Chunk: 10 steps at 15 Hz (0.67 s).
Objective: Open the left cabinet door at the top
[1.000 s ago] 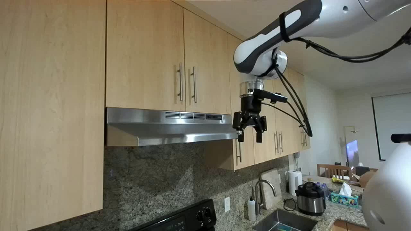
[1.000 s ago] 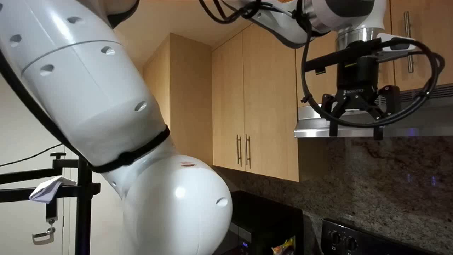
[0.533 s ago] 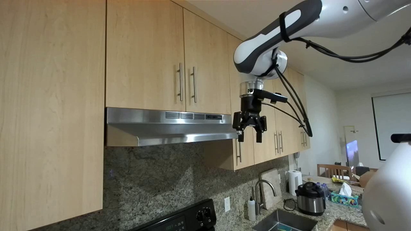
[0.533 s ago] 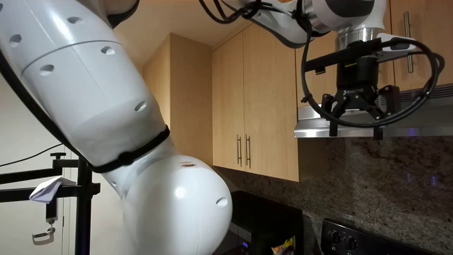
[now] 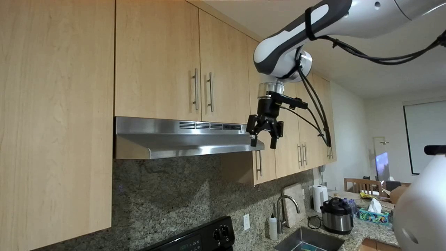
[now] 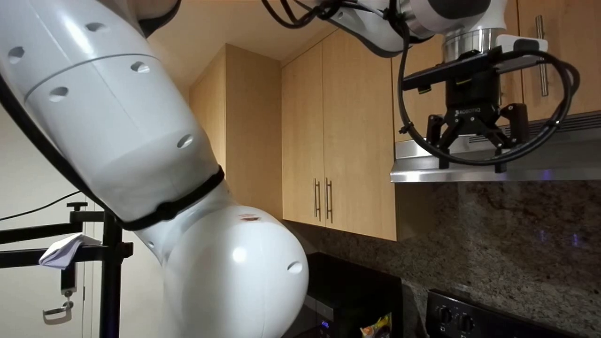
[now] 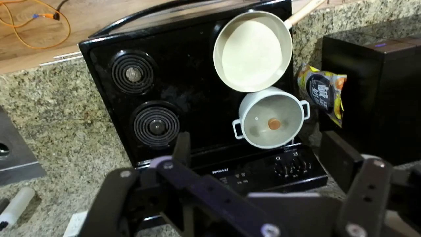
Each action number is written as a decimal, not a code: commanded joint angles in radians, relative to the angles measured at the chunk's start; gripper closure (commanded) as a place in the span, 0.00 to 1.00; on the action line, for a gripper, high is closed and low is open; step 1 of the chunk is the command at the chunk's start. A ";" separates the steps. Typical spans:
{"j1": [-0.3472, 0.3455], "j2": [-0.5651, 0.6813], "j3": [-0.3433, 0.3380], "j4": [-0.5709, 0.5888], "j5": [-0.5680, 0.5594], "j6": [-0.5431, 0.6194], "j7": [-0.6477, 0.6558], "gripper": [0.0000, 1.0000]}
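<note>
The left cabinet door is a short light-wood panel above the range hood, flush with its frame. Its vertical steel bar handle runs along the right edge. In an exterior view, my arm and gripper cover much of that left cabinet door. My gripper points downward at the hood's right end, away from the handle. Seen from elsewhere, the gripper hangs in front of the hood. Its fingers are wide apart in the wrist view, and nothing is between them.
The twin door has its handle close beside the left one. A steel range hood juts out below both doors. The wrist view shows a stove with a pan and a lidded pot. A cable loop surrounds the gripper.
Over the last half second the gripper has risen slightly and shifted left in an exterior view, with a small tilt. The cabinet doors have not moved.
</note>
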 commanded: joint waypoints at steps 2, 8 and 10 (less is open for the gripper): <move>0.022 -0.011 0.035 0.066 0.024 0.085 -0.021 0.00; 0.059 0.028 0.081 0.135 0.035 0.381 0.040 0.00; 0.065 0.011 0.073 0.122 0.029 0.339 0.014 0.00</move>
